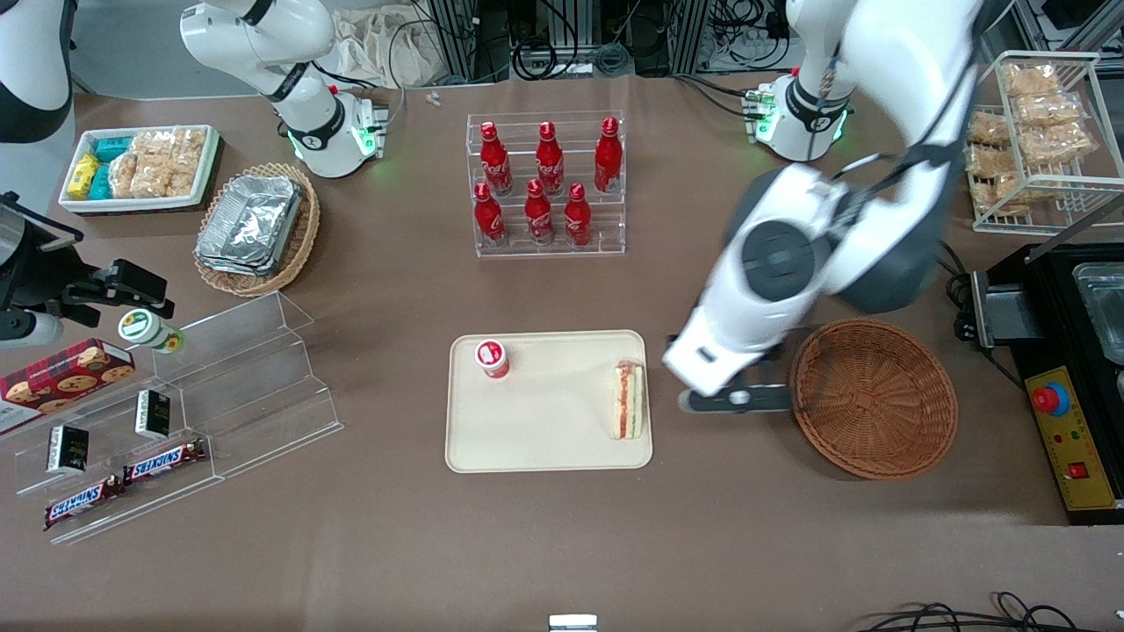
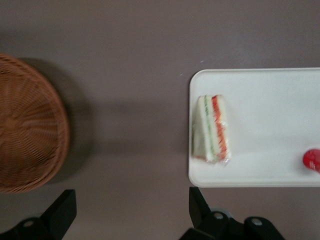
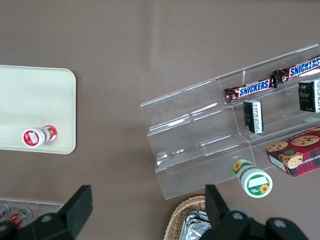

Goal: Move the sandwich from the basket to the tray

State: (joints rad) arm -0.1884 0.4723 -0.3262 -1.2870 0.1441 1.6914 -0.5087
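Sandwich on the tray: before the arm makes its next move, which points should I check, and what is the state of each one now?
1. Sandwich lies on the tray, near the edge toward the basket: ok.
2. Basket holds nothing: ok.
3. Gripper is open, with nothing between its fingers: ok.
4. Gripper is above bare table between tray and basket, touching neither: ok.
5. Small red-capped container stands on the tray, apart from the sandwich: ok.
6. Sandwich fully inside the tray's rim: ok.

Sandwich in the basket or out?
Out. The sandwich lies on the tray; the basket shows only bare wicker. The open pincer hangs between them.
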